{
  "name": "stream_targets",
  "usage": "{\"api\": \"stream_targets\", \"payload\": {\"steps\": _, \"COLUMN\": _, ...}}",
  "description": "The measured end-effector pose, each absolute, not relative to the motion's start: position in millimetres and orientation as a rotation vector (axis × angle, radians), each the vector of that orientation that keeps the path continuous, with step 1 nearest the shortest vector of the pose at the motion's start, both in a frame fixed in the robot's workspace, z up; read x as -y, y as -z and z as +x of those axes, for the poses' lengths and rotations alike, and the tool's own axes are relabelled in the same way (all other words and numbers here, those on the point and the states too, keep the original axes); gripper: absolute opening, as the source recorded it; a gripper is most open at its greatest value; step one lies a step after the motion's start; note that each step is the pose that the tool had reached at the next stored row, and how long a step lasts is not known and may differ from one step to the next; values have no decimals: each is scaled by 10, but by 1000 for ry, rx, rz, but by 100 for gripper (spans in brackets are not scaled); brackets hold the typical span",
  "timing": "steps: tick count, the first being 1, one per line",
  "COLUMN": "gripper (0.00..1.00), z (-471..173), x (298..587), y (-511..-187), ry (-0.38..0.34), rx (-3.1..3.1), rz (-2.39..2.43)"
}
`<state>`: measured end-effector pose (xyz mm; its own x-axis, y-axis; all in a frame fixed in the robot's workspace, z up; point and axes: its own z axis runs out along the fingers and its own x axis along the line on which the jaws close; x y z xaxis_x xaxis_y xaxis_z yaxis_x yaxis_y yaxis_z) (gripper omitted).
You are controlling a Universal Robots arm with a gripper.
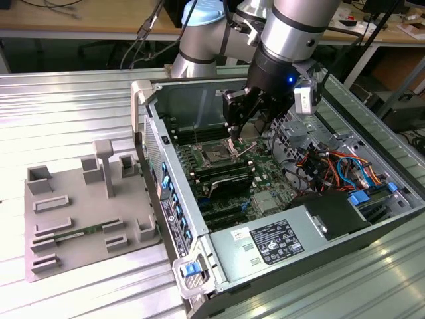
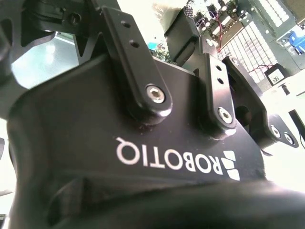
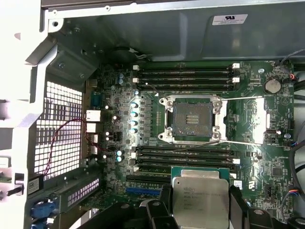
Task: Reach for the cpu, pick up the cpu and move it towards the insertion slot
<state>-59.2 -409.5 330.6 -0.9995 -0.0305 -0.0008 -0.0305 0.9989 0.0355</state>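
A ribbed metal bench of long pale slats carries an opened computer case of grey sheet steel, with wooden worktops and trailing cables behind it; on the exterior view's left of the case lies a matte grey moulded fixture tray with blocky pockets and an upright post. The silver, smooth-jointed arm reaches down into the case, and the black gripper hangs just over the green motherboard; in the first wrist view the cpu, a flat square with a dull silver-white metal top, sits clamped between two black fingers pressing on its opposite edges, its near edge cut off by the frame. The insertion slot lies apart from the chip, across a bank of long black memory slots; it is a dark square of fine contacts framed by a bright metal bracket, with a thin wire lever running alongside. A perforated steel grille and a red wire line the case wall. In the second wrist view the glossy black gripper body with its screwed linkage bars blocks nearly everything, so the fingertips and chip cannot be made out there.
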Motion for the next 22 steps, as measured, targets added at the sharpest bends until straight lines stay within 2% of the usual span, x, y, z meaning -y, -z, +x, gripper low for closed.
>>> {"api": "stream_targets", "payload": {"steps": 22, "gripper": 55, "z": -458, "x": 4095, "y": -3205, "ry": -56, "rx": -3140, "rz": -48}}
